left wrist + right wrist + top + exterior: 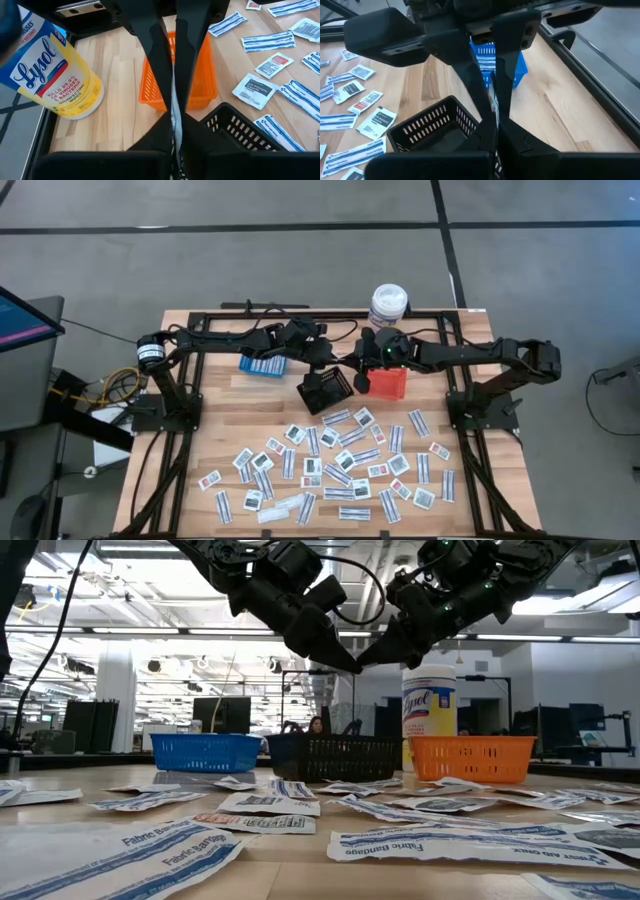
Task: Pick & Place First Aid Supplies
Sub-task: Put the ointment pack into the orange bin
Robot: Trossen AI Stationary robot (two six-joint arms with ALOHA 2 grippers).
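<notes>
Seen from above, the two dark arms reach in from either side and meet over the middle of the wooden tabletop (200,450), just above the black basket (326,391). The left gripper (340,368) and the right gripper (360,370) point at each other, tips almost touching. In the left wrist view a thin white packet (174,117) stands on edge between that arm's fingers (155,60), which are clenched on it; the right wrist view shows the same packet pinched between the right arm's fingers (507,70) as well, so both grippers grasp it at once, up in the air over the black basket. The blue basket (262,364) sits left of centre, the orange basket (388,383) just right of the black one, and a white bottle with a yellow label (388,304) stands at the upper middle of the frame. The remaining first aid supplies (340,465) lie scattered flat across the lower half of the tabletop.
</notes>
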